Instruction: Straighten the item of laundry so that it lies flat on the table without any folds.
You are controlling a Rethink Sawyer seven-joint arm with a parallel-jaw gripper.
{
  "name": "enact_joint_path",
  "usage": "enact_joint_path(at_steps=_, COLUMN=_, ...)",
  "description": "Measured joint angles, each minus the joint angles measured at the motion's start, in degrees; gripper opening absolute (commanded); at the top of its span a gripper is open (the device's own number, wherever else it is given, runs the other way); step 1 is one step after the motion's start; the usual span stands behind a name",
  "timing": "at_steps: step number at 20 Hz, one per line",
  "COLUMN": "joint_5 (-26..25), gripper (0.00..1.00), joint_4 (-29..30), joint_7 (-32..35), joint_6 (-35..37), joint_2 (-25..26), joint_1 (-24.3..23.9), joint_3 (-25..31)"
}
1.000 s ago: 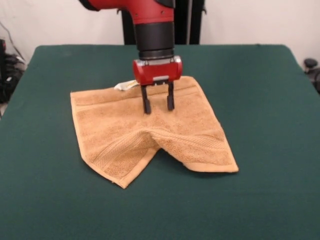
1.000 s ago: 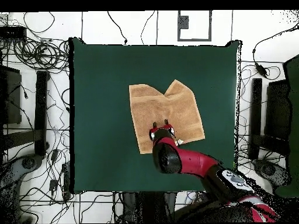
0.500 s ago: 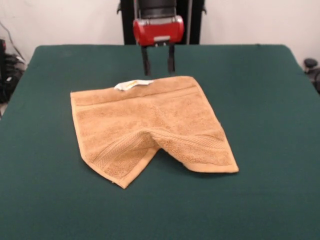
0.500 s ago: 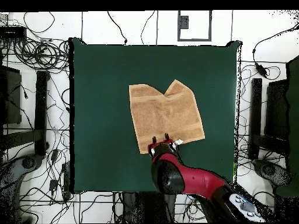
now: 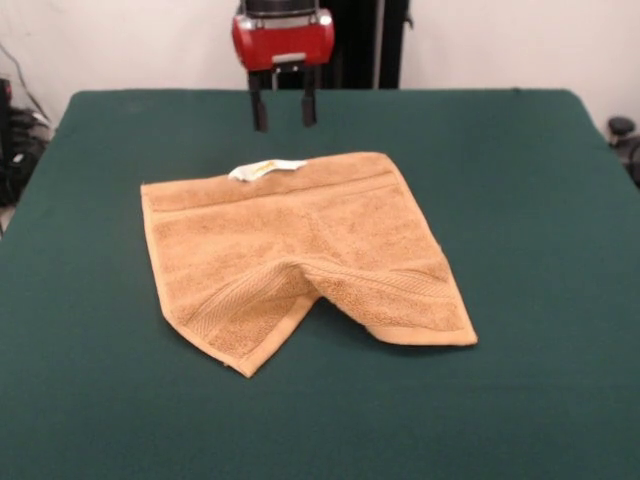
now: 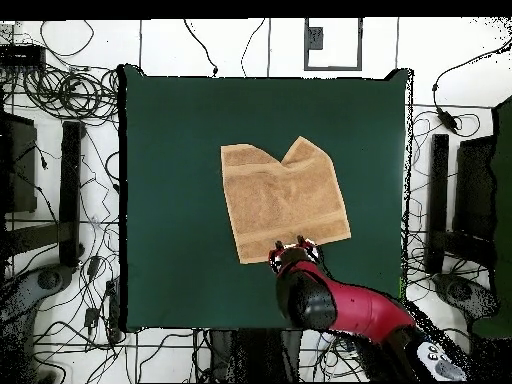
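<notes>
The task is judged as only partly done. The towel [image 5: 300,255] lies near the middle of the table [image 5: 540,200], and its far part is spread flat, with the small white tag [image 5: 266,169] at the far edge. The near edge, however, is pulled inward in a deep fold — two corners point toward the camera with a notch between them. This fold is left to be opened. The gripper [image 5: 284,112] is seen raised beyond the far edge, its two fingers parted — nothing is held or touched.

Tan-orange towel [image 5: 300,255], white tag [image 5: 266,169], dark green table [image 5: 540,200]
</notes>
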Motion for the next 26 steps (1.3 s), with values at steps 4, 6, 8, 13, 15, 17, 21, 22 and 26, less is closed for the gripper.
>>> enact_joint_path(at_steps=4, joint_5=-0.01, gripper=1.0, joint_4=-2.39, joint_7=0.0, joint_6=0.81, joint_2=1.3, joint_1=0.01, joint_3=0.0)
enact_joint_path(at_steps=6, joint_5=-0.02, gripper=1.0, joint_4=-3.18, joint_7=0.0, joint_6=0.82, joint_2=1.84, joint_1=0.01, joint_3=0.0)
enact_joint_path(at_steps=8, joint_5=-0.02, gripper=1.0, joint_4=-3.85, joint_7=0.0, joint_6=0.82, joint_2=2.15, joint_1=0.01, joint_3=0.0)
enact_joint_path(at_steps=13, joint_5=-0.02, gripper=1.0, joint_4=-5.45, joint_7=0.0, joint_6=0.82, joint_2=2.86, joint_1=0.01, joint_3=0.0)
enact_joint_path(at_steps=15, joint_5=-0.04, gripper=1.0, joint_4=-5.87, joint_7=0.0, joint_6=0.82, joint_2=2.97, joint_1=0.01, joint_3=-0.01)
enact_joint_path(at_steps=17, joint_5=-0.02, gripper=1.0, joint_4=-6.07, joint_7=0.0, joint_6=0.82, joint_2=2.97, joint_1=0.01, joint_3=0.0)
enact_joint_path(at_steps=21, joint_5=-0.04, gripper=1.0, joint_4=-6.51, joint_7=0.0, joint_6=0.82, joint_2=2.97, joint_1=0.01, joint_3=0.0)
enact_joint_path(at_steps=22, joint_5=-0.02, gripper=1.0, joint_4=-6.56, joint_7=0.0, joint_6=0.82, joint_2=2.97, joint_1=0.01, joint_3=0.0)
enact_joint_path(at_steps=26, joint_5=-0.02, gripper=1.0, joint_4=-6.7, joint_7=0.0, joint_6=0.82, joint_2=2.97, joint_1=0.01, joint_3=0.0)
